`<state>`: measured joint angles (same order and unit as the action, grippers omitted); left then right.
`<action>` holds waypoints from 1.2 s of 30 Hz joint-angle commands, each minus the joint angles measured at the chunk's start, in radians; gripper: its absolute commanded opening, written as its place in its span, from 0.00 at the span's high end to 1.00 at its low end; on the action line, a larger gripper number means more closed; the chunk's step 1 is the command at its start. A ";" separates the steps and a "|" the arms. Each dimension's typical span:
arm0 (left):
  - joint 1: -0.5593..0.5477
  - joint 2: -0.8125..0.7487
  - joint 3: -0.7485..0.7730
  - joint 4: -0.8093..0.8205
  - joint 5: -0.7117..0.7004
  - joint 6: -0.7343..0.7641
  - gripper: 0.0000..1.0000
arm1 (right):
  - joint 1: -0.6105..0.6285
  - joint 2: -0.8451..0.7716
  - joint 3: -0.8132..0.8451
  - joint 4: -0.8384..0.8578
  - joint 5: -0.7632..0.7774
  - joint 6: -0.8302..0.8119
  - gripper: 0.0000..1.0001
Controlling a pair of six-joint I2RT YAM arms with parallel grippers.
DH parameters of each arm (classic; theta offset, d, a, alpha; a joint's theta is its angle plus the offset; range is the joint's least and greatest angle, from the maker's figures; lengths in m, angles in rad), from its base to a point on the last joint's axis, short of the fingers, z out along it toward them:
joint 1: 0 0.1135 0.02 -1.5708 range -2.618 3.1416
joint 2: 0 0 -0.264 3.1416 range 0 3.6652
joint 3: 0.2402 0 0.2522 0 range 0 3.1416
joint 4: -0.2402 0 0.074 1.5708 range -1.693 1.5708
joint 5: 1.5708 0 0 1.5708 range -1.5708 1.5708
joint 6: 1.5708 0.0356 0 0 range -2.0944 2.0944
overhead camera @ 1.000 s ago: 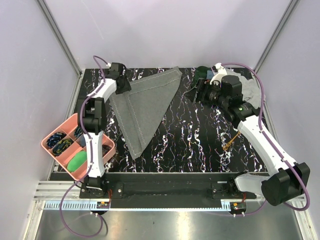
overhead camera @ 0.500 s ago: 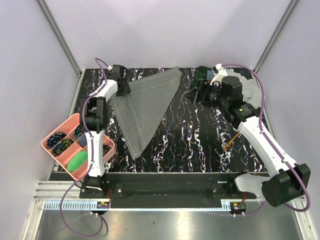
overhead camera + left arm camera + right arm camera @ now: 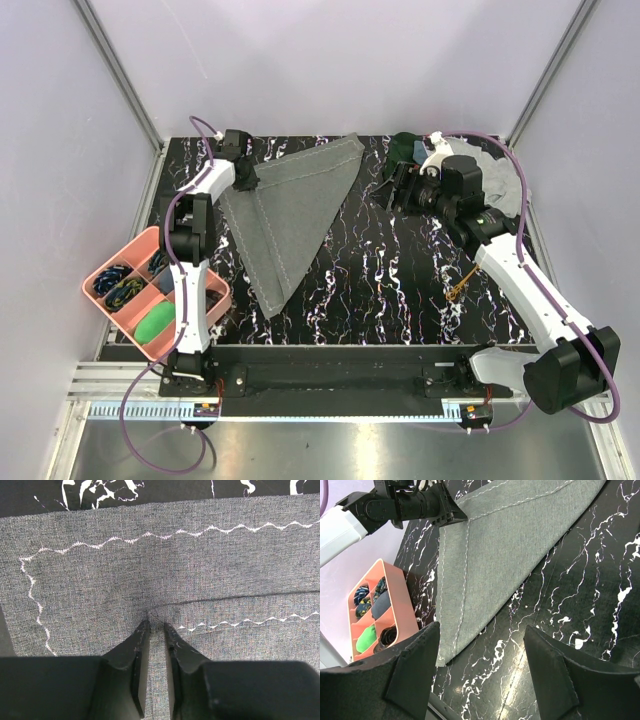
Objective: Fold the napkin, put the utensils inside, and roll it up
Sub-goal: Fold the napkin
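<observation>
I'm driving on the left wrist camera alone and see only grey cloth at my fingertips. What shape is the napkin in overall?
Observer: In the top view the napkin lies folded into a triangle, its tip toward the near edge. The left gripper pinches it near the far left corner.
Operator: And the other side?
Observer: The right gripper is open and empty, held over the table to the right of the napkin.
Operator: Where's the cutlery?
Observer: The gold utensils lie on the table's right side beside the right arm, apart from the napkin.

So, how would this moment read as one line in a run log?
napkin: folded triangle, flat | left pincer: shut on napkin | right pincer: open, empty | utensils: outside napkin
</observation>
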<state>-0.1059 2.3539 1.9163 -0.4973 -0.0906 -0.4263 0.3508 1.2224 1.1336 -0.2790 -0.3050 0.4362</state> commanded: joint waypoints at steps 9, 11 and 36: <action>0.000 -0.044 -0.005 0.101 0.029 0.050 1.00 | 0.002 -0.012 -0.008 0.011 -0.013 0.018 0.23; 0.000 -0.085 -0.036 0.120 0.003 0.050 1.00 | 0.002 -0.015 -0.009 0.008 -0.011 0.018 0.23; 0.104 -0.186 -0.108 0.235 0.003 0.012 1.00 | 0.001 -0.021 -0.021 -0.006 0.007 0.027 0.24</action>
<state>-0.0116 2.2131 1.7870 -0.3195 -0.0872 -0.4011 0.3508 1.2224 1.1164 -0.2871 -0.3058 0.4530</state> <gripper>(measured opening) 0.008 0.765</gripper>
